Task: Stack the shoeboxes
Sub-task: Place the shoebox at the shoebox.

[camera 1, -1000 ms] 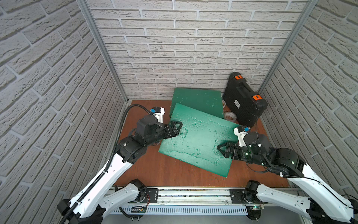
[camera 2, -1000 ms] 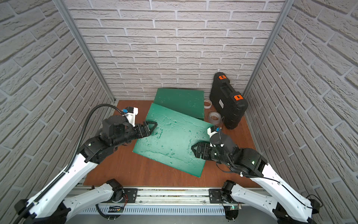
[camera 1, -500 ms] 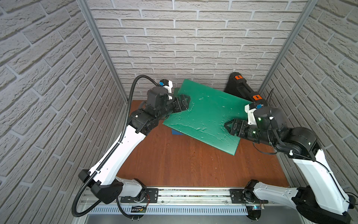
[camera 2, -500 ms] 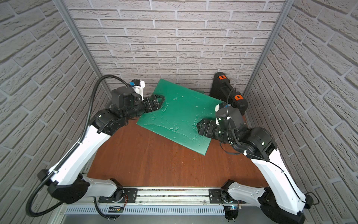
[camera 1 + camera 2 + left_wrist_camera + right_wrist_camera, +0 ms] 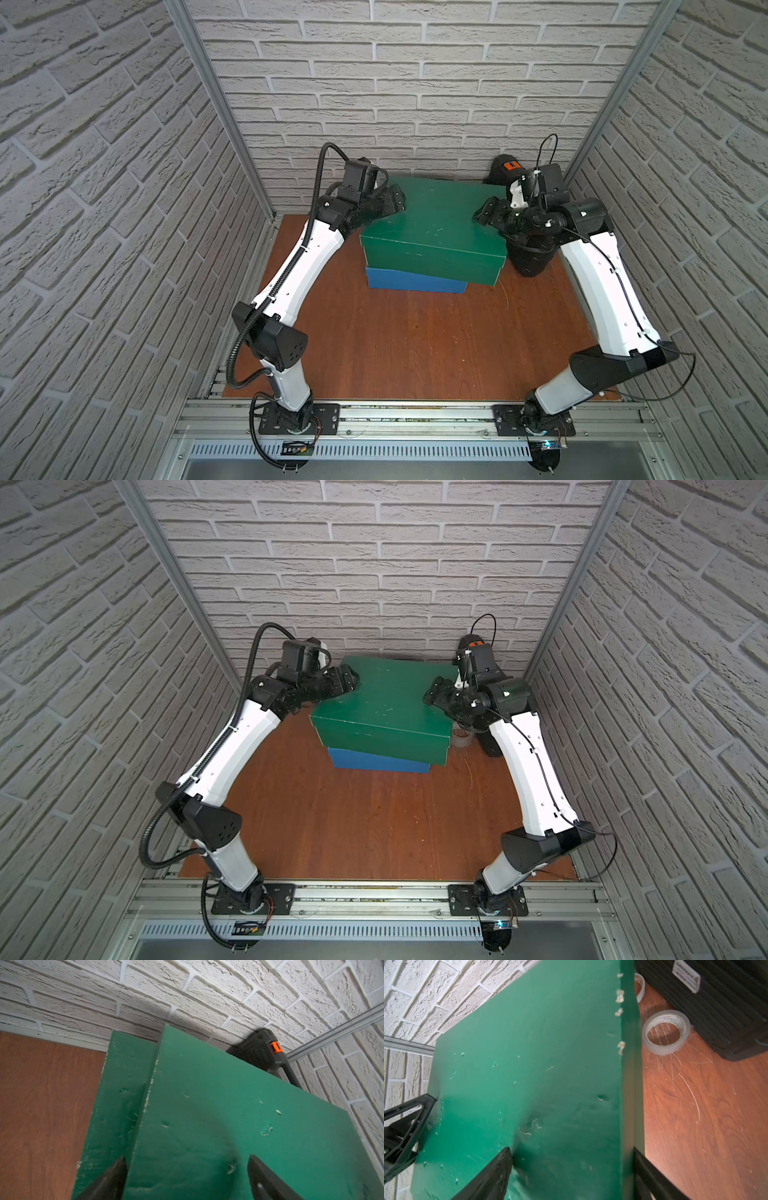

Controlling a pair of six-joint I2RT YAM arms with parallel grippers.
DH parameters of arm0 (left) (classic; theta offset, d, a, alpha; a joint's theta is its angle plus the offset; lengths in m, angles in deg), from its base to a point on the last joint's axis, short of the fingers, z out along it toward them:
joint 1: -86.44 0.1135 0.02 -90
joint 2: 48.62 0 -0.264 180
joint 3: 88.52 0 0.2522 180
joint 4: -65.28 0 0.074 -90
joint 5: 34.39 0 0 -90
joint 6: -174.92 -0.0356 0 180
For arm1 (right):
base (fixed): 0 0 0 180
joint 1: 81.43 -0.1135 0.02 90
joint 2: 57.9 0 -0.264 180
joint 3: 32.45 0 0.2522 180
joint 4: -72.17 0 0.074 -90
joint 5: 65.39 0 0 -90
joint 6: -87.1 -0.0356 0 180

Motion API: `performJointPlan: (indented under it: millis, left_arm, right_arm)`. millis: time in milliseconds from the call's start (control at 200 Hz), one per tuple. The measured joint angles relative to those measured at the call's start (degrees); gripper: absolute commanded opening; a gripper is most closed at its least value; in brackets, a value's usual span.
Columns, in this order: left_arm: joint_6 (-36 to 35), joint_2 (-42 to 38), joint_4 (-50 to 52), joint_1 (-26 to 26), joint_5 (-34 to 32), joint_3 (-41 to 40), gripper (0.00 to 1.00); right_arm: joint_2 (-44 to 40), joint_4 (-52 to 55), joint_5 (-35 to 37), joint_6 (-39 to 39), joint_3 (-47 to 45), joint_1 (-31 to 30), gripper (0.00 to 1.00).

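Left gripper [image 5: 187,1157]: jaws spread wide, astride the scuffed edge of the upper green shoebox [image 5: 436,220] at its back left corner. One finger is over the lid, the other out past the edge. From where I stand, whether a pad touches the cardboard I can't tell.
Right gripper [image 5: 571,1149]: also parted wide, at the same box's right side toward the back. One finger is above the lid and one just outside the long edge (that edge is chewed to whitish crumbs in several spots).
Table [image 5: 415,353]: reddish-brown wood grain, with fine pale scratches near the right side.
Blue shoebox [image 5: 415,281]: flat on the table, toward the back and about midway across. Little more than its front face shows in both top views.
Upper green shoebox: between the two grippers, above another green shoebox, which is on the blue one; twisted a little out of line, so its front right corner juts past the blue box's end. The lid is on and dotted with whitish dents.
Lower green surface [image 5: 116,1105]: in the left wrist view it runs beside the scuffed edge toward the back wall, lower than the lid. It is another green box.
Tape: a clear tape roll [image 5: 665,1032] lies flat between the green box and the black case [image 5: 261,1053]. A second roll [image 5: 640,987] beyond it is half hidden by the box.
Black case: in the back right corner against the brick wall [image 5: 415,104], with an orange latch [image 5: 276,1047] showing.
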Motion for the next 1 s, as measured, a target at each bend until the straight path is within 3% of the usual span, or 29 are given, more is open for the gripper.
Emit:
performJointPlan:
  millis: [305,580,760,1000]
  left_arm:
    - [0.8,2.4,-1.4,1.4,1.3,2.0,0.90]
    - [0.4,2.4,-3.1,2.6,4.4,1.2,0.98]
    - [-0.6,2.2,-4.2,4.5,7.9,0.6,0.98]
    - [-2.9,0.8,-4.2,7.4,12.9,-0.7,0.98]
  right_arm:
    - [5.4,-2.4,-4.5,3.2,2.3,4.0,0.83]
    - [7.8,-6.3,-5.9,5.9,2.3,6.1,0.92]
    - [9.9,-6.8,-5.9,8.0,4.8,6.0,1.00]
    - [11.1,-7.6,-5.7,10.6,6.8,6.0,1.00]
